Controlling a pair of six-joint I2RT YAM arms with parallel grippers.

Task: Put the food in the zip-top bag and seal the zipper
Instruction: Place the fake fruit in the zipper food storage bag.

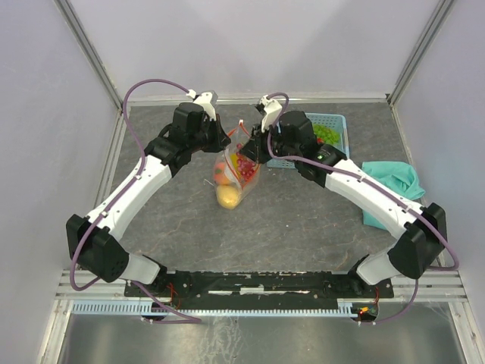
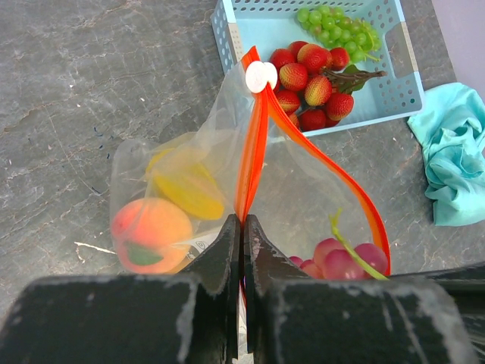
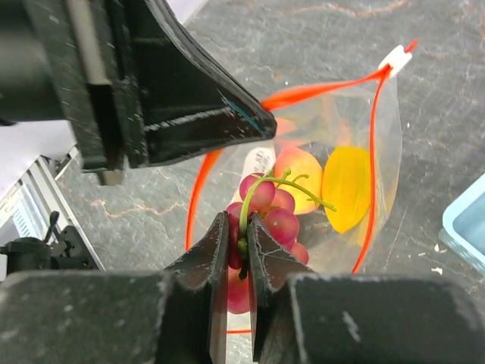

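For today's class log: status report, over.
Left gripper shut on zipper. Right gripper shut on grapes, above open zip-top bag. Nothing blocking its mouth.

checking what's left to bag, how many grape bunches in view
2: a green bunch in the basket, a purple bunch in the right end effector. Others may be hidden.

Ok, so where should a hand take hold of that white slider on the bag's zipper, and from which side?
Probably pinch the white slider across its flat sides, coming from above. It sits exposed at the far end of the zipper, where both strips meet, away from the left hand clamping one strip partway along, so nothing seems to block it.
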